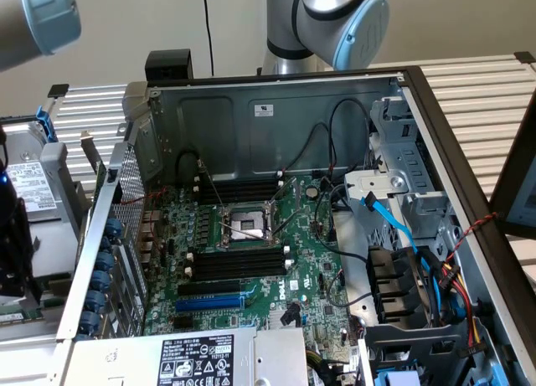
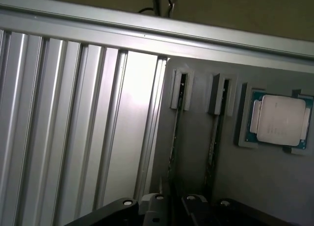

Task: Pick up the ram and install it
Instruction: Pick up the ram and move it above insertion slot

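Now then, we are at the pick-up stage: the hand (image 2: 170,206) hangs over a grey tray (image 2: 245,187) beside the ribbed metal surface (image 2: 73,113). I cannot tell how far open it is, or whether it has hold of anything.

Two thin sticks stand edge-on in the tray's holders. The ram (image 2: 174,133) looks to be the one nearest the ribbing, with a second stick (image 2: 212,142) just beside it. One processor chip (image 2: 279,119) lies beyond that second stick. Taking the ram calls for squaring up on its narrow edge, I'd say.

Over in the open case (image 1: 209,118), centre of frame, I count one socket (image 1: 244,224), two banks of black slots (image 1: 239,187) and one blue slot (image 1: 213,302). The slots look unfilled.
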Action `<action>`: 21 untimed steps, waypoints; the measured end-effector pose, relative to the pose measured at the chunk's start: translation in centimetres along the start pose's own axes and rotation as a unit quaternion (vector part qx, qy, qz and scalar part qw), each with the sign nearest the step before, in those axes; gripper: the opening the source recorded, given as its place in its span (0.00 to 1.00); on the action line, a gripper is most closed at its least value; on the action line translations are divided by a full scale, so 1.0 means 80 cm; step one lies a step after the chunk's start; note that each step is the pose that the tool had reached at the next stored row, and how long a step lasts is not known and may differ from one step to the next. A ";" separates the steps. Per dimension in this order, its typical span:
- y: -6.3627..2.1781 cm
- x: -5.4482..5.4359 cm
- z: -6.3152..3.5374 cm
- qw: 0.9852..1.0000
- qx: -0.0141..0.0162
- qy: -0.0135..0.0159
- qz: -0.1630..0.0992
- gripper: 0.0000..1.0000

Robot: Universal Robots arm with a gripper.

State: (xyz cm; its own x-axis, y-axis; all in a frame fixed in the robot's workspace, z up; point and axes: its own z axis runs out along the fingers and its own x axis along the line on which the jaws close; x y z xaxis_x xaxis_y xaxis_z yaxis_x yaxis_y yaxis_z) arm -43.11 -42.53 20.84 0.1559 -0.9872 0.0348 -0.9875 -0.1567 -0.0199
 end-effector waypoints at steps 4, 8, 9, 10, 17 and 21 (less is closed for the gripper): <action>0.001 0.000 0.000 1.000 0.000 0.001 0.001 0.18; 0.001 0.000 0.000 1.000 0.000 0.003 0.001 0.18; 0.001 0.000 0.000 1.000 0.000 0.003 0.001 0.18; 0.001 0.000 0.000 1.000 0.000 0.003 0.001 0.18; 0.001 0.000 -0.001 1.000 -0.001 0.004 0.001 0.18; 0.002 0.000 -0.001 1.000 -0.001 0.004 0.001 0.18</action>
State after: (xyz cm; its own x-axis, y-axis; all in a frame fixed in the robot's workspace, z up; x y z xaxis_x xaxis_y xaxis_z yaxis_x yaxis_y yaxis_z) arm -43.28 -42.52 20.91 0.1543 -0.9871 0.0432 -0.9877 -0.1553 -0.0186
